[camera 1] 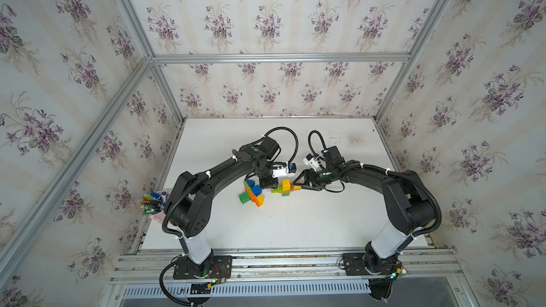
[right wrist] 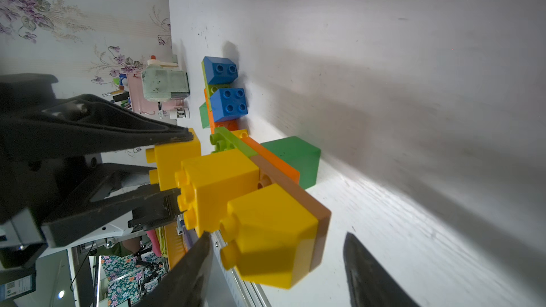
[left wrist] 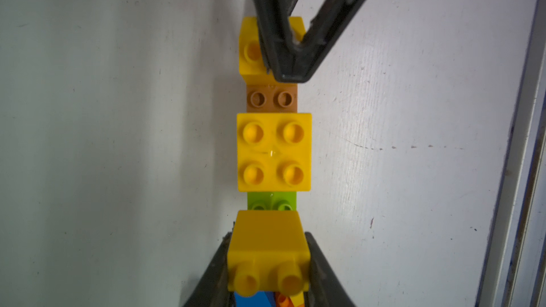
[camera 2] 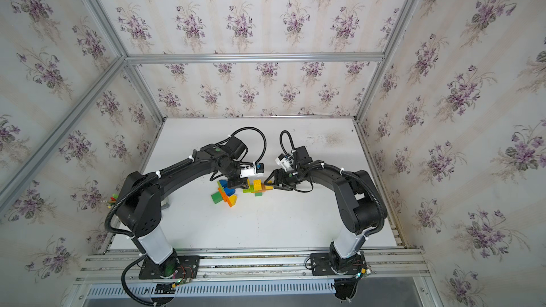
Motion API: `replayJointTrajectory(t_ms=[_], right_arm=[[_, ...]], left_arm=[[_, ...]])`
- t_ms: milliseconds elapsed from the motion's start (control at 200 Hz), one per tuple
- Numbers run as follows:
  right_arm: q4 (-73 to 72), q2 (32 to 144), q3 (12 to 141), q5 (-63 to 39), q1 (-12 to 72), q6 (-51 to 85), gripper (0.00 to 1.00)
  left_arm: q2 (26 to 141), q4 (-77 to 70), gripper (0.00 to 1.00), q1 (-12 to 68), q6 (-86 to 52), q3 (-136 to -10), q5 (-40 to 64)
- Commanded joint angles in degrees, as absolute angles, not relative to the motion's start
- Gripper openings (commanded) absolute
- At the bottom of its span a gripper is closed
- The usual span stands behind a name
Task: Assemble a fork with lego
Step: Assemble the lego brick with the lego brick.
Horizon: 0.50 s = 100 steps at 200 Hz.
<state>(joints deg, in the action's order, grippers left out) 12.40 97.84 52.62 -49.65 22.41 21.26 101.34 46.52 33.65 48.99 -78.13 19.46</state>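
The lego assembly (camera 1: 285, 186) is a strip of lime and brown plates with three yellow bricks on it, lying mid-table in both top views. My left gripper (left wrist: 268, 236) is shut on the yellow end brick (left wrist: 267, 249); beyond it come the lime plate (left wrist: 271, 200), a yellow square brick (left wrist: 274, 152) and the brown plate (left wrist: 271, 98). My right gripper (right wrist: 277, 236) is open and straddles the far yellow brick (right wrist: 271, 231), with a gap at each finger. A green block (right wrist: 295, 158) sits against the strip; whether it is joined I cannot tell.
A second set of joined bricks (camera 1: 252, 193), blue, orange, green and yellow, lies just left of the assembly. A cup of coloured pens (camera 1: 152, 202) stands at the table's left edge. Both arms (camera 1: 206, 184) arch inward over the middle. Frame rails (camera 1: 266, 256) run along the front.
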Motion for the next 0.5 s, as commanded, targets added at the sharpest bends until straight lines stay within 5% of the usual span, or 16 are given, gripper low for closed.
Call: replayJointTrajectory(t_ms=[0,495], right_arm=[[9.52,98.73,52.65,-52.76,22.41,21.92,0.69],[7.56,100.29,52.47,-53.93,22.41,22.85,0.56]], left_arm=[[100.95,47.18,0.25,33.66,49.23,-78.88,20.04],[100.15,47.91,0.25,33.66,48.96,-77.92,19.78]])
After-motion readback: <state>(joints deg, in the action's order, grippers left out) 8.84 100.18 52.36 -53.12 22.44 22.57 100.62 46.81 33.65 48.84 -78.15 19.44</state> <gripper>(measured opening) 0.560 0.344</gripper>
